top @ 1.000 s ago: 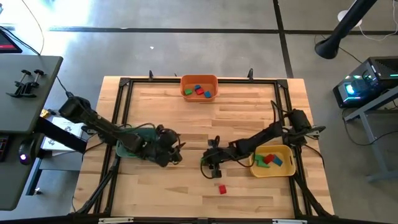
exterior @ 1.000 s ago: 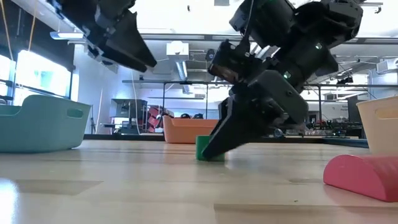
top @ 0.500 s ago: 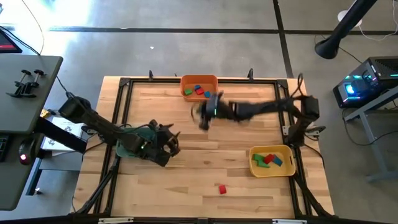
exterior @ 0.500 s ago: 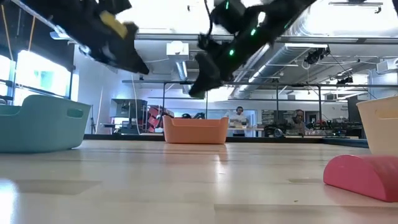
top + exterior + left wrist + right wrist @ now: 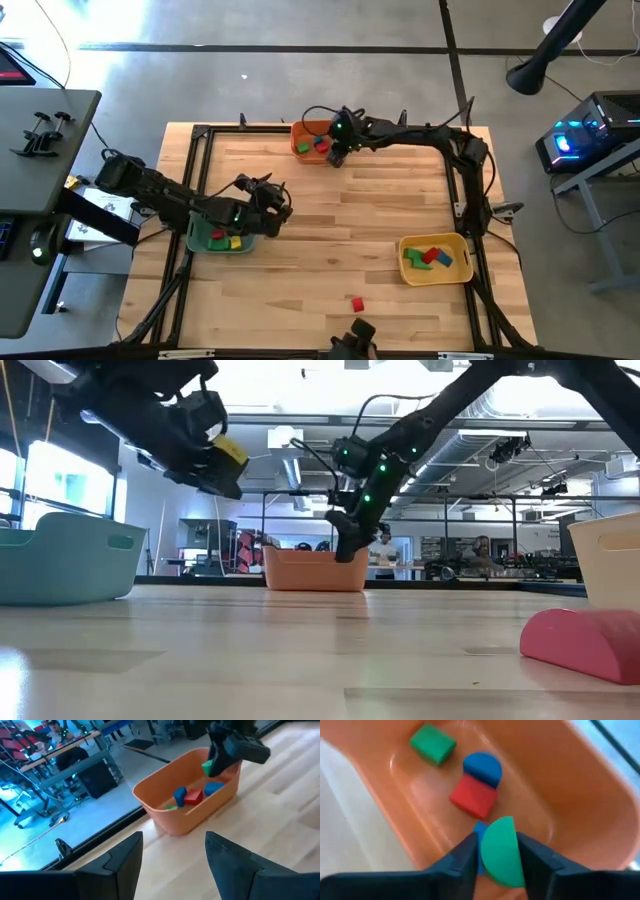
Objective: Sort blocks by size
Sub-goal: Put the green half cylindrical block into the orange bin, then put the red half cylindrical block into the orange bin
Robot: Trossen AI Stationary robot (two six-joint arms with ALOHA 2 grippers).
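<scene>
On the left side of the wooden table (image 5: 320,260) stands the green bin (image 5: 205,238), and inside it lie a red and a yellow block. The left gripper (image 5: 268,203) hangs above the table, beyond the right end of this bin. In the left wrist view its two dark fingers (image 5: 125,857) stand wide apart and nothing is between them. In the low view something yellow shows on the left arm, but it is not clear what it is.

At the far edge of the table, near the middle, stands the orange bin (image 5: 300,140). The right gripper (image 5: 338,152) is over the right end of this bin, and its arm reaches there from the right side of the table. In the right wrist view its fingers (image 5: 465,855) are opening to let go of a green half-round block (image 5: 502,851). Below it, inside the orange bin, lie a green block (image 5: 433,743), a blue half-round block (image 5: 482,767) and a red block (image 5: 473,797); the blue one touches the red one.

Near the front edge of the table lies one red block (image 5: 357,303) alone, well apart from all bins. On the right side stands the yellow bin (image 5: 408,270), with green, red and blue blocks in it.
</scene>
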